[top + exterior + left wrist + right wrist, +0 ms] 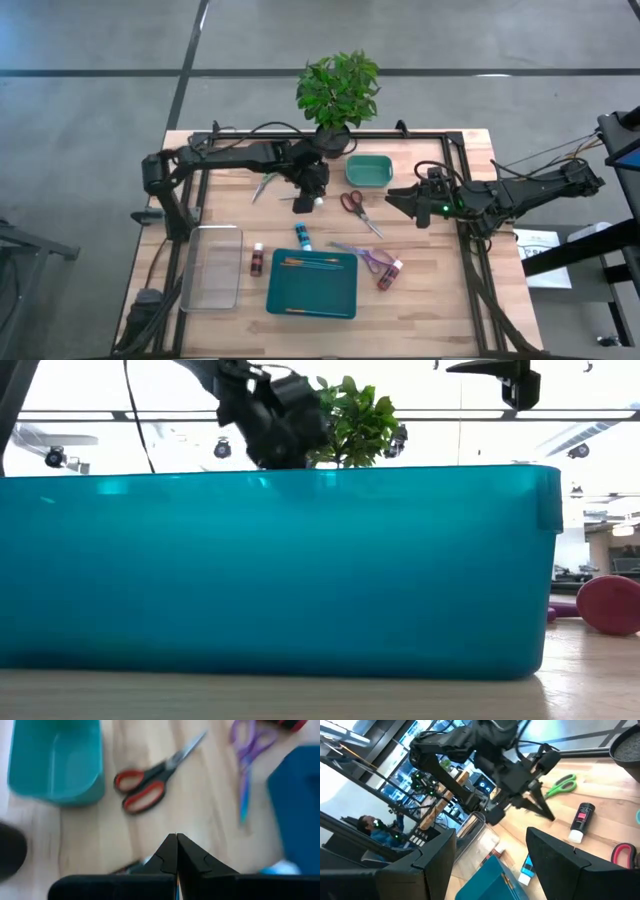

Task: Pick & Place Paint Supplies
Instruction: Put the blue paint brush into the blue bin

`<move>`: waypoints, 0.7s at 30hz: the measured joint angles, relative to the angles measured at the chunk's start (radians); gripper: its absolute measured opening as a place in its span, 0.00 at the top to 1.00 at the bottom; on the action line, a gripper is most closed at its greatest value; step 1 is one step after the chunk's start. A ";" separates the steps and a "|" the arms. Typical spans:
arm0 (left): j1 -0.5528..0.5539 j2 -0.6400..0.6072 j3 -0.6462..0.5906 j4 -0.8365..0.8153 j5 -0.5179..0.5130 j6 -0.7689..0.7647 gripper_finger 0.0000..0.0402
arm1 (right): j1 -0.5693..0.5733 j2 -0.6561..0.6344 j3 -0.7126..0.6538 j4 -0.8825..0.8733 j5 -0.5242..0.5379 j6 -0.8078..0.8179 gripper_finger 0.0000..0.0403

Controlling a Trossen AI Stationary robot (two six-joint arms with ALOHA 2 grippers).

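My left gripper (318, 193) hangs shut above the table's middle, fingers (176, 851) slanting down, with a thin paintbrush between them (549, 814). A black paint bottle (581, 821) with a white cap lies flat on the wood just beside it (306, 203). A blue bottle (302, 238) and a dark red bottle (257, 260) lie near the teal tray (312, 298), which holds orange-handled brushes (310, 262). A pinkish bottle (388, 273) lies to the tray's right. My right gripper (392, 196) waits open above the table's right part, its fingers (560, 855) holding nothing.
Red scissors (352, 205), purple scissors (365, 257) and green scissors (265, 185) lie on the wood. A small teal bin (368, 170) and a potted plant (338, 90) stand at the far edge. A clear box (212, 265) sits left of the tray.
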 joint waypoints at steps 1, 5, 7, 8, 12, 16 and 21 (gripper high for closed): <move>-0.014 -0.001 0.018 -0.010 0.011 -0.016 1.00 | 0.000 0.000 0.000 0.000 0.000 -0.001 0.41; -0.099 -0.005 0.072 -0.015 0.016 -0.088 1.00 | 0.000 0.000 0.000 -0.001 0.000 -0.007 0.41; -0.147 -0.003 0.087 -0.019 0.018 -0.140 1.00 | 0.000 0.000 0.000 -0.005 0.000 -0.007 0.41; -0.169 -0.003 0.091 -0.018 0.019 -0.168 1.00 | 0.000 0.000 0.000 -0.009 0.000 -0.007 0.41; -0.245 -0.003 0.095 -0.018 0.018 -0.277 1.00 | 0.000 0.000 0.000 -0.044 -0.003 0.012 0.41; -0.312 -0.003 0.095 -0.012 0.016 -0.376 1.00 | 0.000 0.000 0.000 -0.079 -0.024 0.031 0.41; -0.384 -0.003 0.095 -0.010 0.014 -0.481 1.00 | 0.000 0.000 0.000 -0.084 -0.046 0.020 0.41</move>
